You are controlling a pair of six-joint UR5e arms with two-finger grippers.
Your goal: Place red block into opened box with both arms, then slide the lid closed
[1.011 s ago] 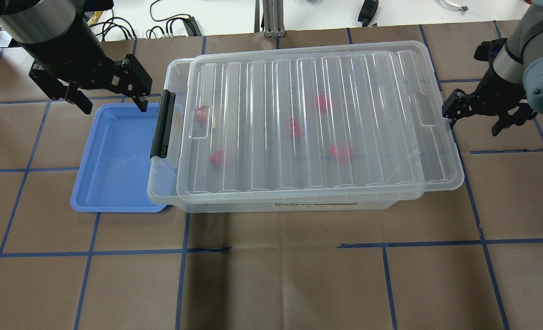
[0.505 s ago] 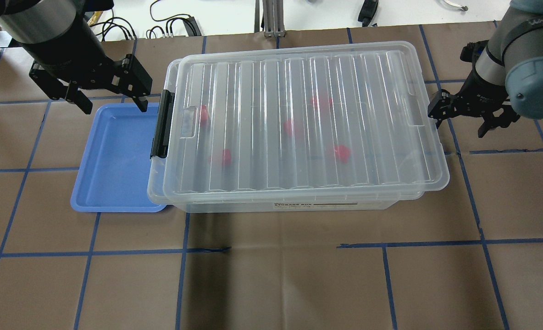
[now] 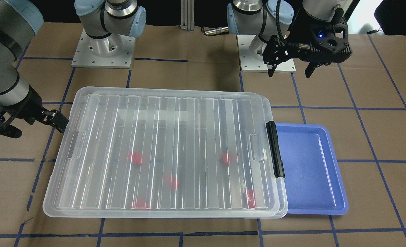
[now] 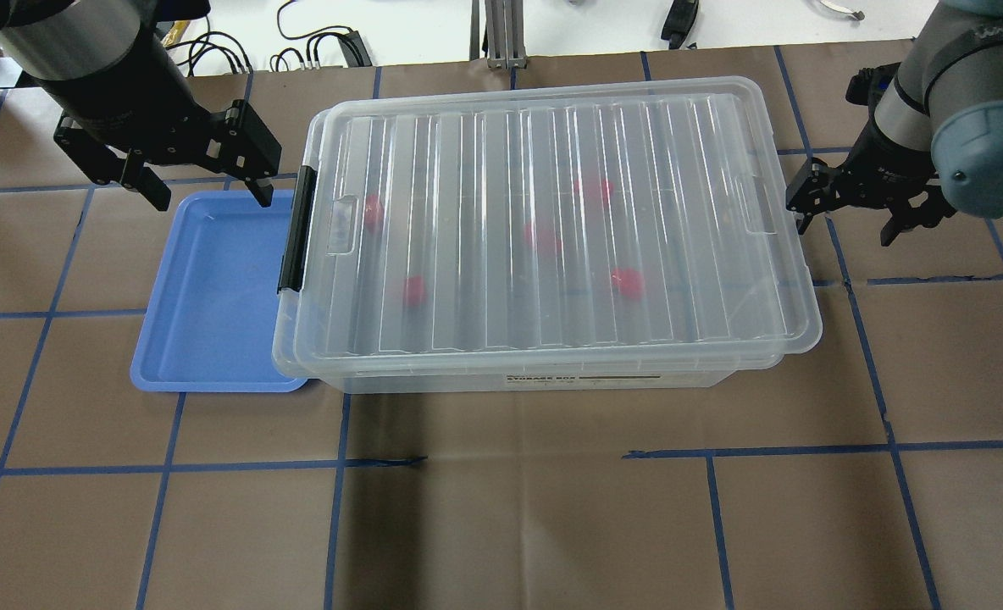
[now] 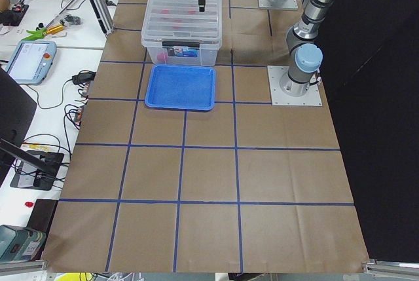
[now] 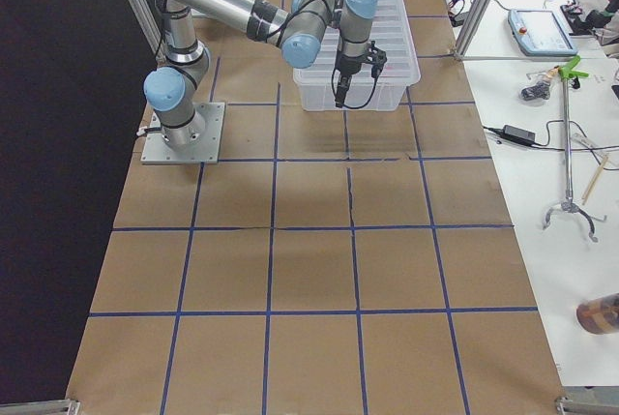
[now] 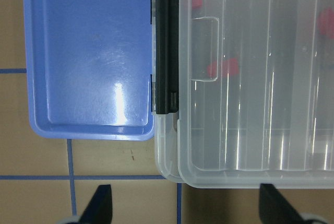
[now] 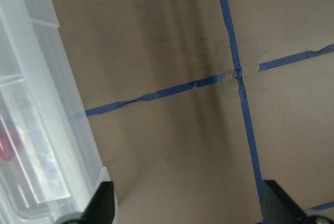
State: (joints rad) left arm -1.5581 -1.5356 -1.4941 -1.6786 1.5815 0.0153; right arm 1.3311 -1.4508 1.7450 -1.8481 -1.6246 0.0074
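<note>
Nearly done: red blocks [image 4: 628, 282] lie in the box [image 4: 552, 381] beneath the lid [image 4: 552, 152], which overhangs on the right and needs one last leftward nudge, I judge. My right gripper [image 4: 845, 230], jaws apart, meets that edge; my left gripper [image 4: 213, 202] hangs spread and empty by the blue tray [image 4: 213, 288].

— Where do the fixed cameras sit?
— One is high behind the robot, looking forward and down. Another faces the robot from across the brown paper-covered table [image 4: 501, 525], looking steeply down. Both frame the large clear plastic storage bin [image 4: 434, 379], its ribbed clear plastic lid [image 4: 484, 254] and the shallow blue plastic tray [image 4: 213, 288].
— The side ones?
— Far off at each table end, looking along it.
— The wrists?
— Close. The left looks straight down on the bin's black clip [image 7: 164, 46] end. The right, tilted, sees the opposite end's corner.
</note>
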